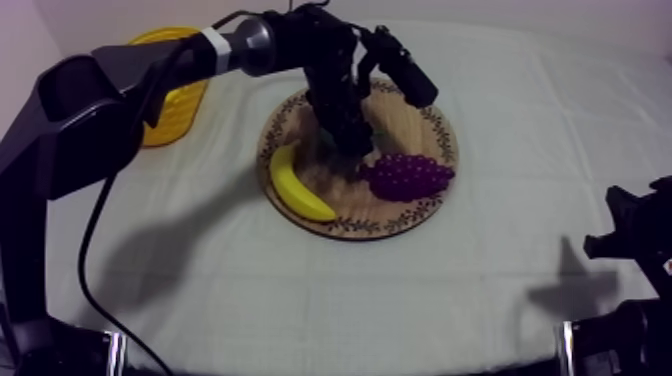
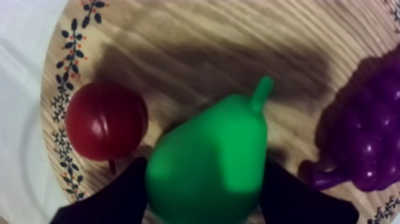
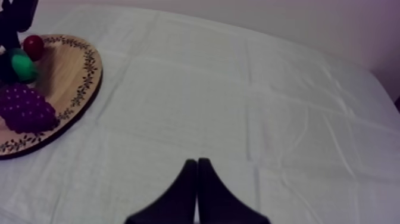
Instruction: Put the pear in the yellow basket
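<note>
Green pear (image 2: 208,161) between my open left fingers (image 2: 113,199), beside small red fruit (image 2: 106,128); right fingers (image 3: 188,196) clenched together over bench (image 3: 268,107).

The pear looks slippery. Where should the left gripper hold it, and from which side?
The wide body of the pear, from above, one finger on each flank, as the left gripper stands. The pear lies flat on the board; its thin stem, pointing away from the fingers, is too slim to hold. The small red fruit lies close, leaving that finger little room.
</note>
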Robot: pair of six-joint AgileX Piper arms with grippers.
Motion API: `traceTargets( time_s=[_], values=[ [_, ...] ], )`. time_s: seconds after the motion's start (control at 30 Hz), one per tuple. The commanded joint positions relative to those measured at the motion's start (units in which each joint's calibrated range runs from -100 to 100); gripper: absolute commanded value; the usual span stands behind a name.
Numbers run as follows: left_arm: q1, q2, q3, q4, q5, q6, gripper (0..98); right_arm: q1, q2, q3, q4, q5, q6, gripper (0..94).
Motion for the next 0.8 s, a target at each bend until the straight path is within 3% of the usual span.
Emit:
traceTargets(
  time_s=[0.0,0.27,0.43,0.77],
  values=[
    [0.3,-0.6,0.0,-0.9,0.5,0.9,56.0,0.0,0.0,0.0,0.0,0.0,0.0,0.3],
    [0.8,-14.9,2.3,-6.71,7.5,3.9,54.5,0.0,0.0,0.0,0.0,0.0,0.0,0.3],
    [-1.8,-27.9,2.6,-10.03,12.4,4.6,55.0,0.0,0.0,0.0,0.0,0.0,0.0,0.3],
    [-14.2,-41.9,4.9,-11.71,12.2,2.1,56.1,0.0,0.0,0.0,0.0,0.0,0.0,0.3]
  ],
)
